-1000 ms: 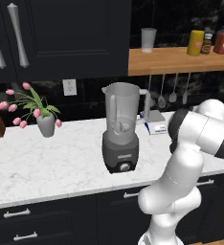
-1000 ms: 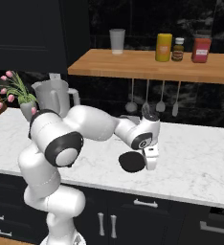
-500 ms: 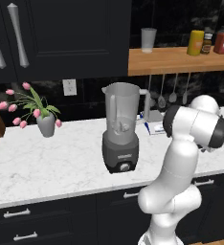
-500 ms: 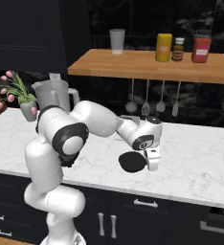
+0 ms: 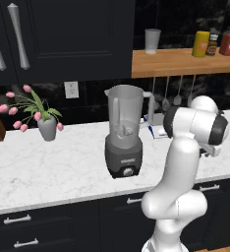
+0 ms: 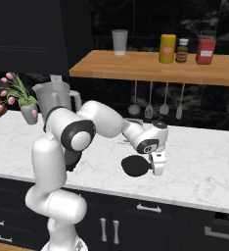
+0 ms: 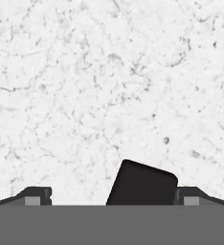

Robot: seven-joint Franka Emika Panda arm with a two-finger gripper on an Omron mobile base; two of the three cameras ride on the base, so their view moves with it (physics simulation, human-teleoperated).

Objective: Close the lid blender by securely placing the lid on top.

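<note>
Black and flat, the lid (image 6: 135, 165) lies on my white marble counter (image 6: 204, 166), right by my wide-open end effector (image 6: 157, 168), which grips nothing.

From my remote station I see my arm's elbow (image 5: 195, 125) swung further left across the left base view over the past second, now closer to the blender (image 5: 124, 138) and covering more of the counter behind it. In the right base view the shoulder joint (image 6: 77, 135) has rolled rightward and forward, revealing more of the blender's base. The wrist has turned slightly, so the gripper (image 6: 156, 165) sits a touch lower and squarer beside the lid (image 6: 135, 166), nearer the counter (image 6: 204, 162). Its jaws are as wide apart as before
</note>
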